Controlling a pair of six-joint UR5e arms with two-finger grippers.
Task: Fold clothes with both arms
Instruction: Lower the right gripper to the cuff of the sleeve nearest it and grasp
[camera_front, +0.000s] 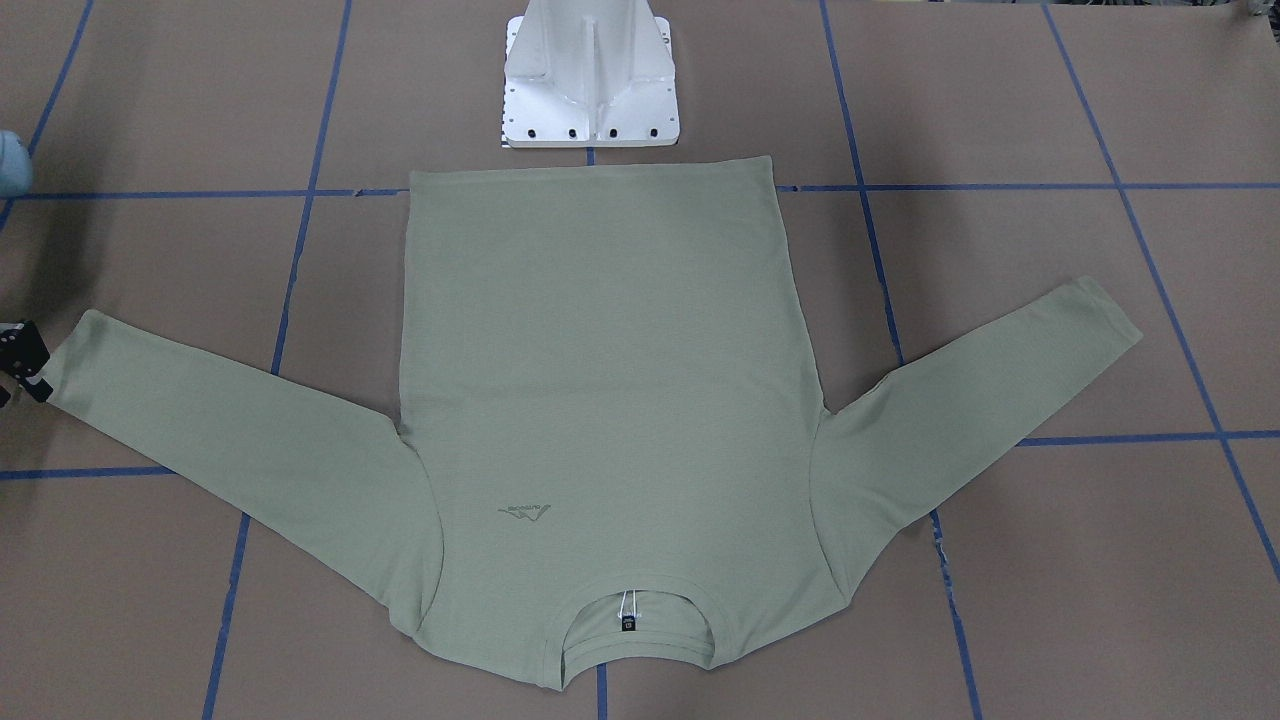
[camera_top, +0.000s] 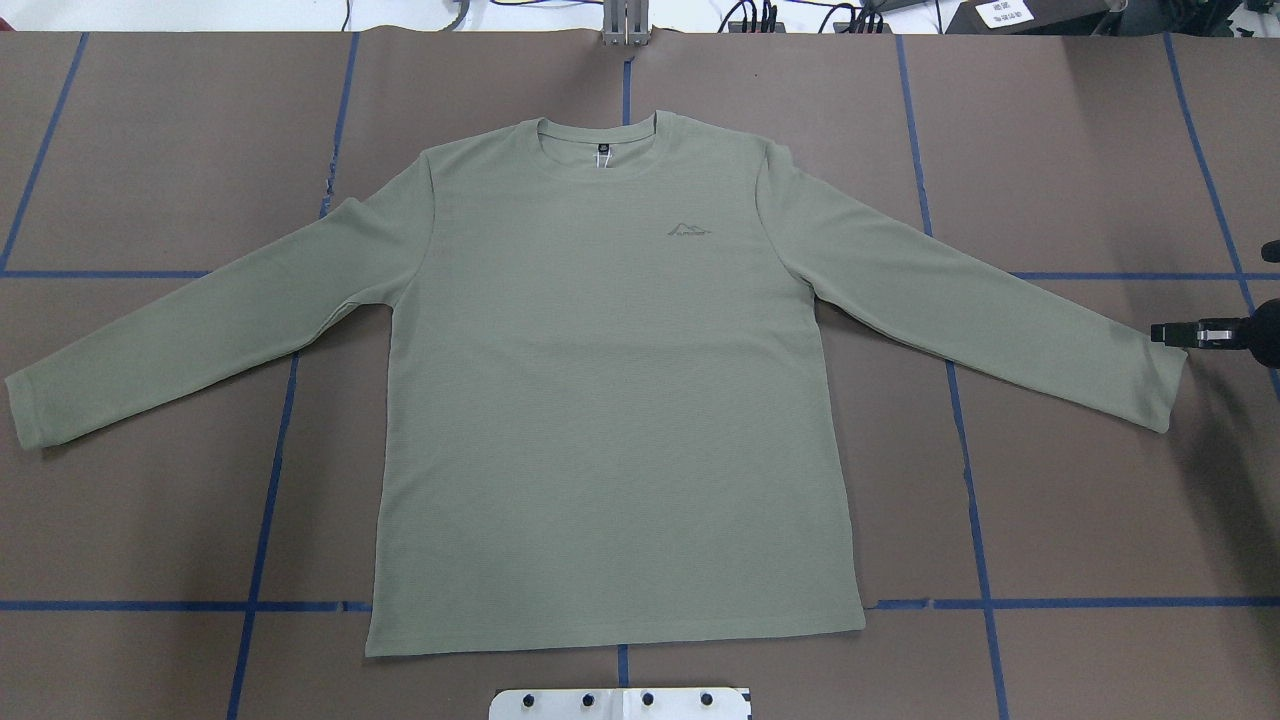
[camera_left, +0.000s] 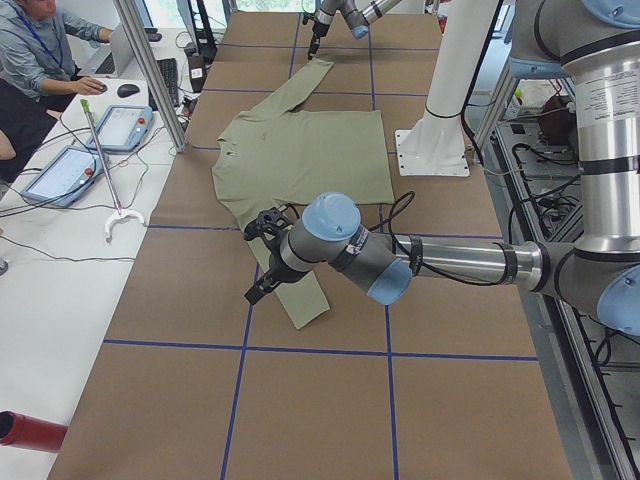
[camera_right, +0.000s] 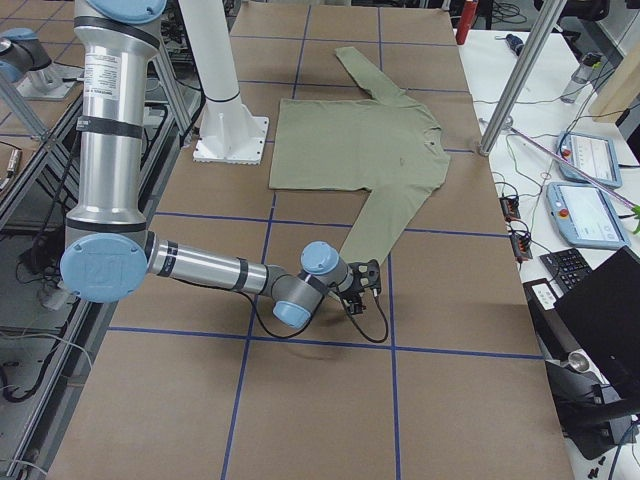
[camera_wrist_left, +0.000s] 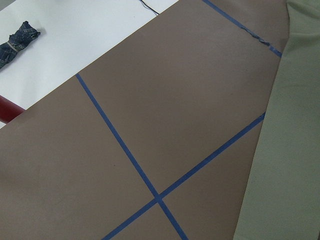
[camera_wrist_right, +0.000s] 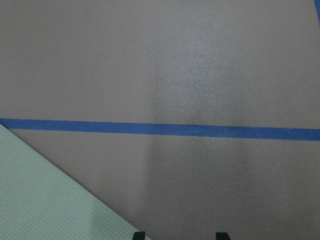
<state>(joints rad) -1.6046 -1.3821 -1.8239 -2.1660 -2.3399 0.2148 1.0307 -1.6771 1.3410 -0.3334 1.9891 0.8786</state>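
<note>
The pale sage-green long-sleeved shirt lies flat and face up on the brown table, sleeves spread, neckline away from the robot. My right gripper is low beside the cuff of the sleeve on my right and does not touch it. It also shows at the edge of the front view. In the right wrist view its two fingertips stand apart, empty, with the cuff next to them. My left gripper hangs above the table, out past the other sleeve. I cannot tell whether it is open or shut.
The white metal pedestal stands at the shirt's hem. Blue tape lines grid the table. An operators' desk with tablets and a seated person runs along the far side. A red cylinder lies off the table's corner.
</note>
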